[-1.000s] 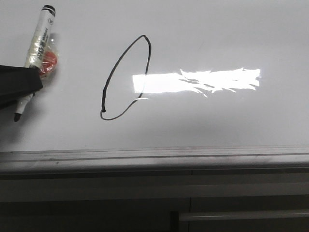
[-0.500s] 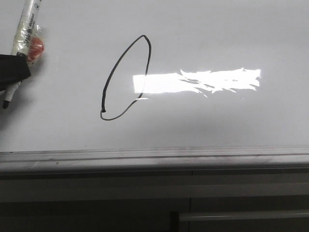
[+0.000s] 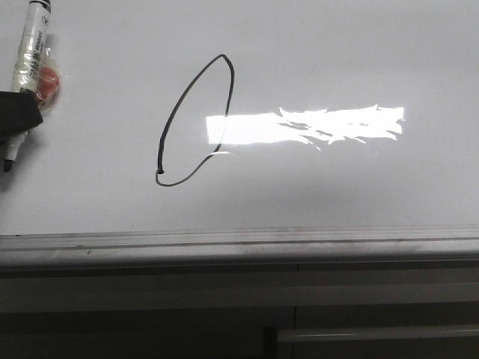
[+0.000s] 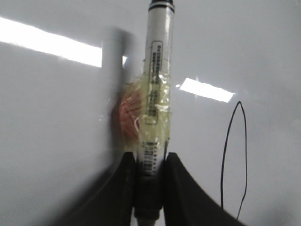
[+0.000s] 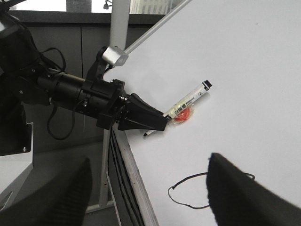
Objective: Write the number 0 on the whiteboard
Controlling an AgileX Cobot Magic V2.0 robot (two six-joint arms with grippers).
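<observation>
The left gripper point(image 4: 149, 186) is clamped on the marker point(image 4: 157, 89), well to the left of the number 0 point(image 3: 196, 123) on the whiteboard point(image 3: 337, 52). The right gripper point(image 5: 150, 197) stands apart and empty. Risk: a dipped tip would leave a stray mark.

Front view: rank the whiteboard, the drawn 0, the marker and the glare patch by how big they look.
1. whiteboard, by far the largest.
2. glare patch, the widest mark on the board.
3. drawn 0, a slanted oval of thin line.
4. marker, partly hidden in the left gripper and cut off at the frame's top, so its rank against the 0 is unsure.
</observation>
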